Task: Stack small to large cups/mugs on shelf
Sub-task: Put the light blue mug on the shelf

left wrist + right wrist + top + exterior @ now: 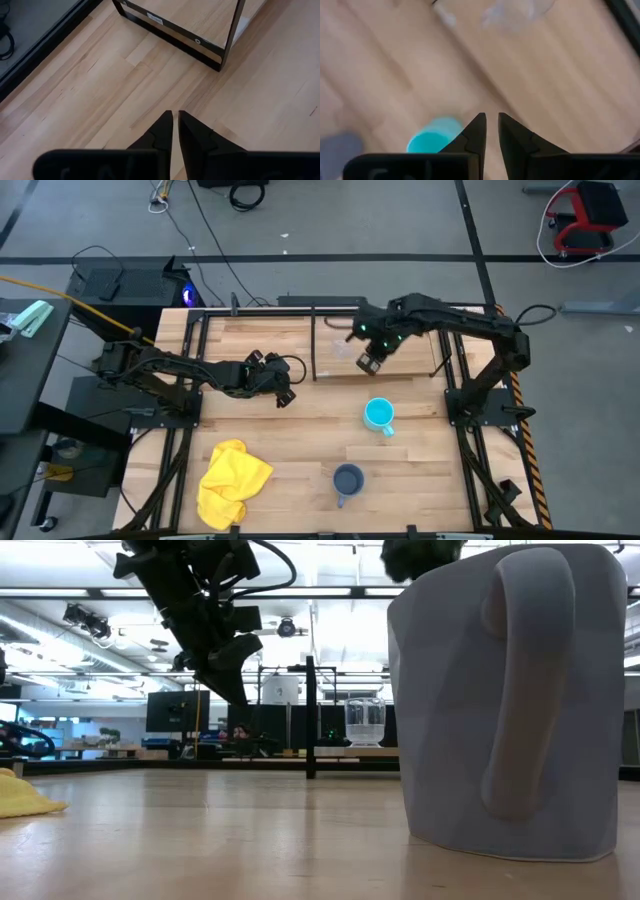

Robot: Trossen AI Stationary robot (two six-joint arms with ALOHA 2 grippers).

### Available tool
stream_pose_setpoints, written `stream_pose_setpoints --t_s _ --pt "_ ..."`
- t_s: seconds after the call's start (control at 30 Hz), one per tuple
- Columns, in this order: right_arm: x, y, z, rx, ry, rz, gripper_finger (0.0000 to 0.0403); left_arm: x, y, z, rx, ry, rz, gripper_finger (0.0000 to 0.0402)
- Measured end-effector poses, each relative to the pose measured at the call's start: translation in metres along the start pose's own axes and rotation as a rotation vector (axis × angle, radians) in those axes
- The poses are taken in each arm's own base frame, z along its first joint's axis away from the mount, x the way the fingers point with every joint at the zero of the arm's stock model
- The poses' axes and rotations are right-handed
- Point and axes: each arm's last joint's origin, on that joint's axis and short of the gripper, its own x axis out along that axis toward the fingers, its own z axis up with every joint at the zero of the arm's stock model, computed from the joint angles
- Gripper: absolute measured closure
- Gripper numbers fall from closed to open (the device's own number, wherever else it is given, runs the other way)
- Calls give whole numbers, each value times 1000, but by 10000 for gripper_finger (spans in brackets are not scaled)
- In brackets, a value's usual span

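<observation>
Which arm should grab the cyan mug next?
Right, probably. The right gripper hangs over the shelf edge just beyond the cyan mug, near the glass cup. The left gripper sits farther off, mid-table, nearly closed.

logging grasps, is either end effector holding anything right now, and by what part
Nothing is held. The left end effector and right end effector are both nearly shut on empty air above the wood.
</observation>
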Motion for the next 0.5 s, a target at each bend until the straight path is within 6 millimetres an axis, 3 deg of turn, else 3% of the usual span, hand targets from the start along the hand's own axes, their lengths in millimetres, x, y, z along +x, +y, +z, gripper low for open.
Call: stream_pose_setpoints --t_s 0.33,0.5 --pt "-12 64 -54 -141 56 12 345 0 0 -1 0 6 1 377" --pt "-2 72 -78 -103 104 -114 345 -1 -1 -2 5 6 -2 377"
